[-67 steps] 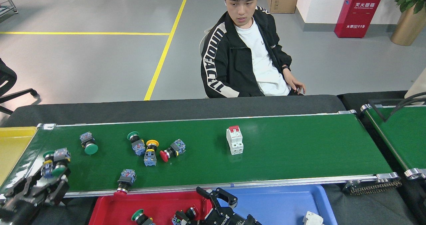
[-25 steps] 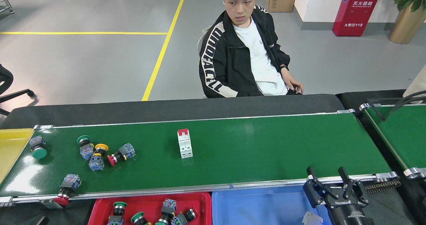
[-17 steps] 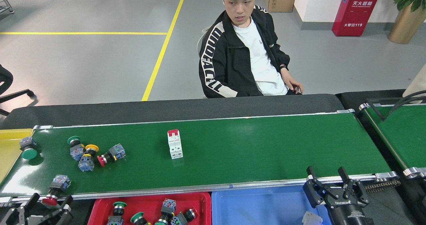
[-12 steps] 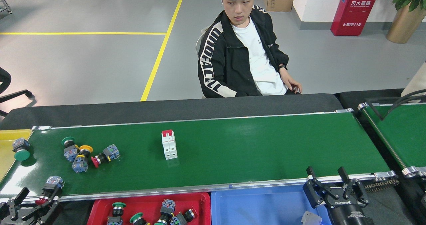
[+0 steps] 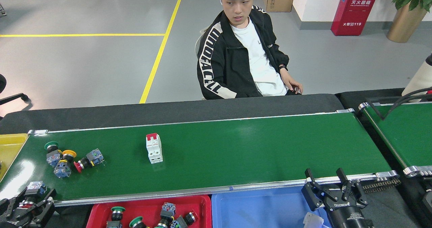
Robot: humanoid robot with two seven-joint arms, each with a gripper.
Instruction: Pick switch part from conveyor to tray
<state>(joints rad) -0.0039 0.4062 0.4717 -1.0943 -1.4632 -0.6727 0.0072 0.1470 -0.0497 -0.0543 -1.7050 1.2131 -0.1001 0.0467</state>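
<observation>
- A red-capped push-button switch part (image 5: pixel 31 195) sits at the conveyor's (image 5: pixel 236 153) near-left corner, between the fingers (image 5: pixel 47 201) of the left gripper (image 5: pixel 28 206), which has closed on it.
- The belt has carried a cluster of three switch parts (image 5: pixel 69 158) and a white breaker (image 5: pixel 154 148) leftward.
- Below the near edge, the red tray (image 5: pixel 202 202) holds earlier picks; beside it, over the blue tray (image 5: pixel 256 207), the right gripper (image 5: pixel 329 191) waits, fingers apart, empty.
</observation>
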